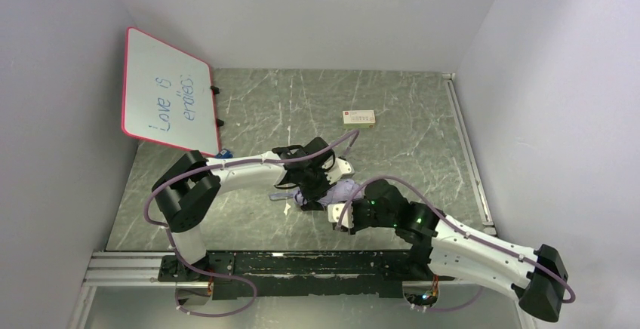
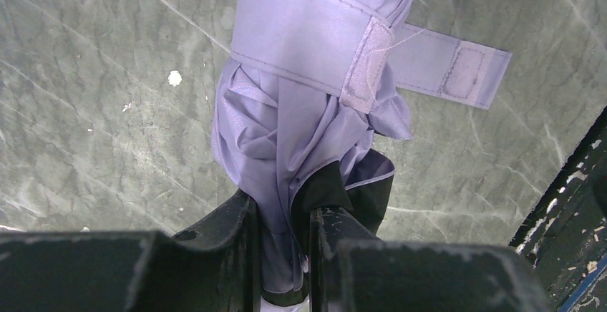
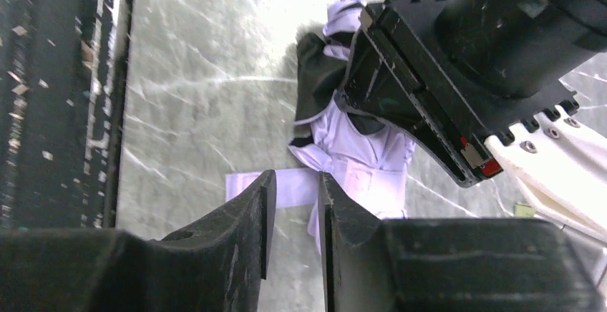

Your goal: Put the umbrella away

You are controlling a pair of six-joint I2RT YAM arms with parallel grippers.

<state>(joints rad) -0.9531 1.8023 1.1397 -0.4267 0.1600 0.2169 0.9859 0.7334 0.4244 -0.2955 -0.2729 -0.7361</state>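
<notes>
Over the umbrella's (image 2: 286, 126) strap (image 3: 243, 187), my empty, parted right tool (image 3: 295, 183) is aiming squarely; my left tool (image 2: 283, 210) is clamping the umbrella.

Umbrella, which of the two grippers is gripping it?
The left gripper, clamped on the umbrella; the right gripper is at its strap, jaws slightly apart.

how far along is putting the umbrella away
Done: the umbrella is collapsed, its canopy bunched together. In hand: the left jaws clamp its fabric, and the strap lies round it, but the strap's velcro end sticks out loose near the slightly parted right jaws. Left: fastening that end.
</notes>
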